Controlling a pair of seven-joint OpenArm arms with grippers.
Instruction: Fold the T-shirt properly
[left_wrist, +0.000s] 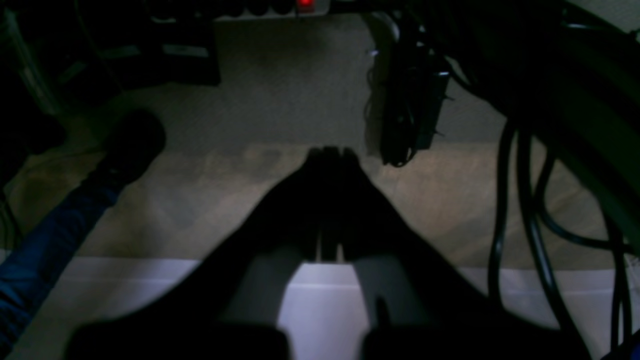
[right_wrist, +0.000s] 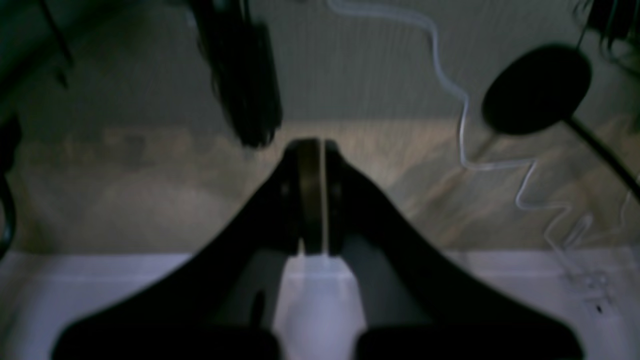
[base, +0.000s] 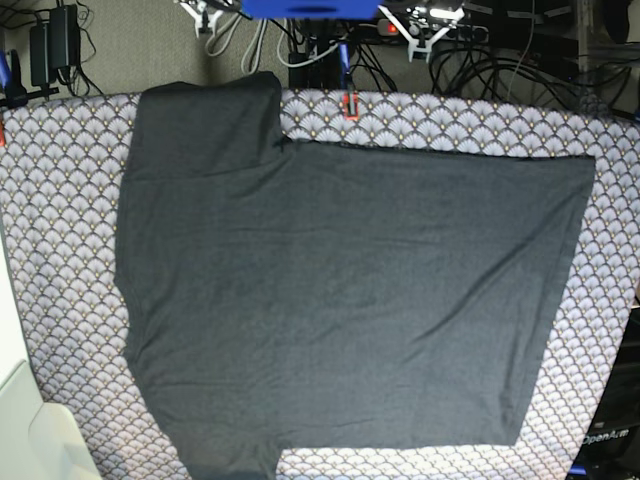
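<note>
You saw the T-shirt (base: 340, 290) as soft matt charcoal cloth with a faintly heathered weave, plain, smooth but for shallow creases. Around it the tablecloth (base: 60, 200) was printed fabric in a scallop pattern, matt too. At lower left a pale bin (base: 35, 430) looked like smooth plastic. Both wrist views were too dark to judge finishes.

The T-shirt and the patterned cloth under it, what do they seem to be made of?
The T-shirt looks like soft matte knit, probably cotton jersey: dark charcoal, lying limp with shallow wrinkles and no shine. The tablecloth looks like a thin printed fabric, pale grey with a repeating scallop pattern; its fibre cannot be told.
</note>
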